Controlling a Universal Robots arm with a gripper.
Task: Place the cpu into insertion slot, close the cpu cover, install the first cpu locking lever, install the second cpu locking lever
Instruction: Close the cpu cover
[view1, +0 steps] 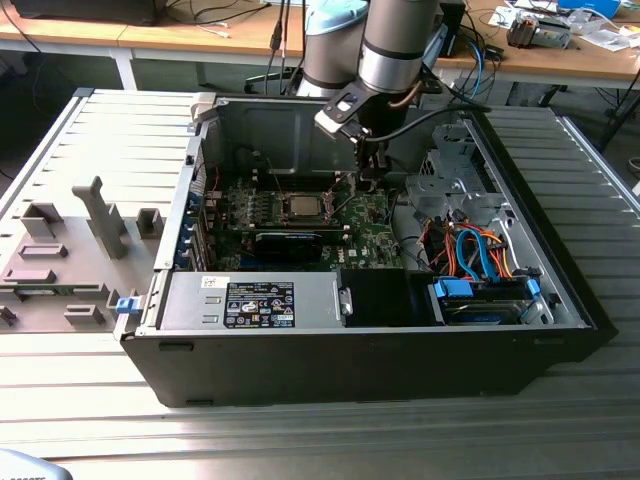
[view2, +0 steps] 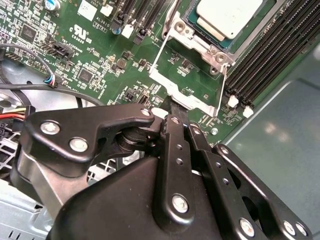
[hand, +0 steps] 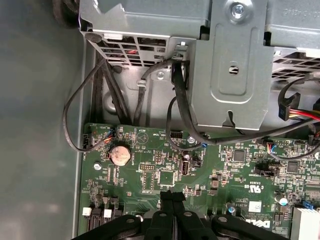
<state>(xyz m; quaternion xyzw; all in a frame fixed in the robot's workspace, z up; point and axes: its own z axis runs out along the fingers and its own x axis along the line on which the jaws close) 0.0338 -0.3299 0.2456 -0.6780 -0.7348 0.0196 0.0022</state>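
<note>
Second wrist view shows the cpu (view2: 227, 17) sitting in the insertion slot (view2: 218, 57), cpu cover (view2: 182, 95) flipped open. First wrist view shows the pincer (hand: 172, 194) pinched narrow, holding nothing, over the green board (hand: 150, 170), black cables (hand: 75, 115) nearby.

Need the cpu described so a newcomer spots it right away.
In the exterior view, find the open computer case, then the green motherboard on its floor. Near the board's middle lies the cpu, a small flat square inside the metal-rimmed insertion slot. Its dull silver top sets it apart from the long black memory slots and black card beside it.
</note>
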